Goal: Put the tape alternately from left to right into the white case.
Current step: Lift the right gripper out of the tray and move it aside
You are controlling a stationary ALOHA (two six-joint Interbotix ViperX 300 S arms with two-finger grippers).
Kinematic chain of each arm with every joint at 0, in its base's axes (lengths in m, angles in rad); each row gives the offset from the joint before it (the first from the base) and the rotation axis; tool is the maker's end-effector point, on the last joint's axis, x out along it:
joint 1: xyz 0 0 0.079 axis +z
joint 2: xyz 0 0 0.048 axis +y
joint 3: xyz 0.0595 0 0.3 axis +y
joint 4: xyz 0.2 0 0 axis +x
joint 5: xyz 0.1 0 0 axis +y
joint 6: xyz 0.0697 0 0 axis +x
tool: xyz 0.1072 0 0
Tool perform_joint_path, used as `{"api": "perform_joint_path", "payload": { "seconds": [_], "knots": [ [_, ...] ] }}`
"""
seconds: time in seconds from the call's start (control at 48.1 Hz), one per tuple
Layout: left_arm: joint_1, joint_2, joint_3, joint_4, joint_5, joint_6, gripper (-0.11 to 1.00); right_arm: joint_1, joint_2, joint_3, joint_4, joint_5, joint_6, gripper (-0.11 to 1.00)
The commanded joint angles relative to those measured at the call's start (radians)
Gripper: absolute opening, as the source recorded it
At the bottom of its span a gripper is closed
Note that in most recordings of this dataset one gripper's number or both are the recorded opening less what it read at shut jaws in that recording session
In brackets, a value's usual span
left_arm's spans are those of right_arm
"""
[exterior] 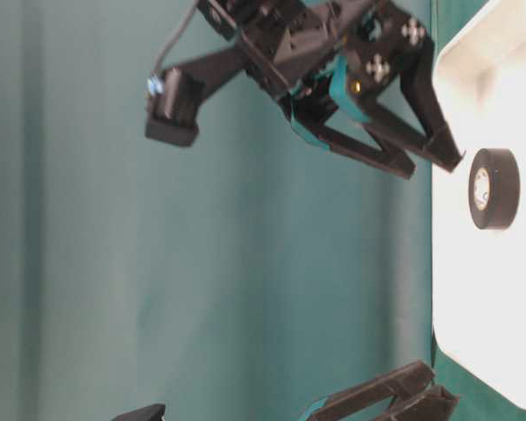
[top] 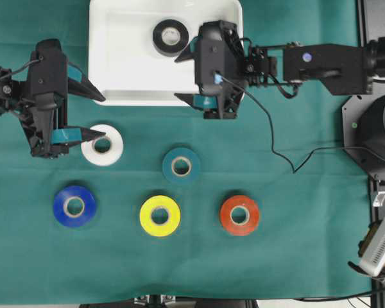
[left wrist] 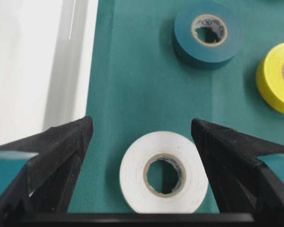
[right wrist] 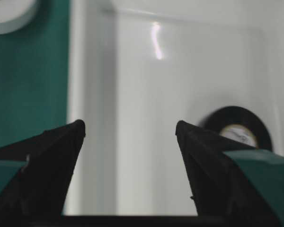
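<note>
Both tools stand with jaws apart, holding nothing. My left tool (top: 96,117) hangs over the white roll (top: 102,145), which lies on the green tabletop (top: 295,231) just near of the white case (top: 115,64). My right tool (top: 185,78) hovers over the case's right part, apparently clear of its floor. Black roll (top: 170,35) lies flat inside the case. Teal (top: 181,165), blue (top: 74,206), yellow (top: 160,215) and red-orange (top: 239,215) rolls lie flat on the tabletop, apart from one another.

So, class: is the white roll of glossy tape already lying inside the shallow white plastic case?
No, the white roll lies on the green cloth; the case holds only the black roll.
</note>
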Motion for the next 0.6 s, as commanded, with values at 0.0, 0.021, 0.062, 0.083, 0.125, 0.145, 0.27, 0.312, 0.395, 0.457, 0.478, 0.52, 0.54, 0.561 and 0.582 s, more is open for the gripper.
{"api": "perform_joint_path", "payload": {
  "seconds": [0.0,0.021,0.062,0.083,0.125,0.145,0.27,0.312,0.395,0.457,0.478,0.52,0.54,0.561,0.582],
  "knots": [
    [-0.002,-0.008,-0.008,0.0,-0.002,0.002,0.59,0.032,-0.041,0.008,-0.002,-0.023,0.002,0.81],
    [0.0,-0.008,-0.009,0.0,-0.002,0.002,0.59,0.04,-0.044,0.014,-0.002,-0.028,0.002,0.81],
    [-0.002,-0.008,-0.008,0.0,-0.002,0.002,0.59,0.057,-0.052,0.026,-0.002,-0.038,0.002,0.81],
    [-0.002,-0.008,-0.009,0.0,-0.002,0.002,0.59,0.064,-0.055,0.031,-0.002,-0.043,0.002,0.81],
    [0.0,-0.008,-0.008,0.0,-0.002,0.002,0.59,0.083,-0.064,0.043,-0.002,-0.055,0.002,0.81],
    [0.0,-0.008,-0.008,0.0,-0.002,0.002,0.59,0.091,-0.067,0.049,0.0,-0.06,0.0,0.81],
    [-0.002,-0.008,-0.008,0.0,-0.002,0.002,0.59,0.132,-0.091,0.077,-0.002,-0.074,0.002,0.81],
    [-0.002,-0.008,-0.008,0.0,-0.003,0.002,0.59,0.144,-0.1,0.086,-0.002,-0.074,0.002,0.81],
    [-0.002,-0.008,-0.009,0.0,-0.002,0.0,0.59,0.169,-0.115,0.107,-0.002,-0.075,0.002,0.81],
    [-0.002,-0.008,-0.008,0.0,-0.002,0.002,0.59,0.184,-0.126,0.121,-0.002,-0.075,0.002,0.81],
    [-0.002,-0.008,-0.008,0.0,-0.002,0.0,0.59,0.187,-0.13,0.126,-0.002,-0.075,0.002,0.81],
    [0.0,-0.008,-0.008,0.0,-0.002,0.0,0.59,0.198,-0.14,0.137,-0.002,-0.075,0.002,0.81],
    [0.0,-0.008,-0.008,0.0,-0.002,0.0,0.59,0.199,-0.141,0.14,-0.002,-0.075,0.002,0.81],
    [0.0,-0.008,-0.008,0.0,-0.002,0.0,0.59,0.202,-0.144,0.144,-0.002,-0.075,0.002,0.81],
    [0.0,-0.008,-0.008,0.0,-0.002,0.0,0.59,0.206,-0.149,0.15,-0.002,-0.075,0.002,0.81]
  ]
}}
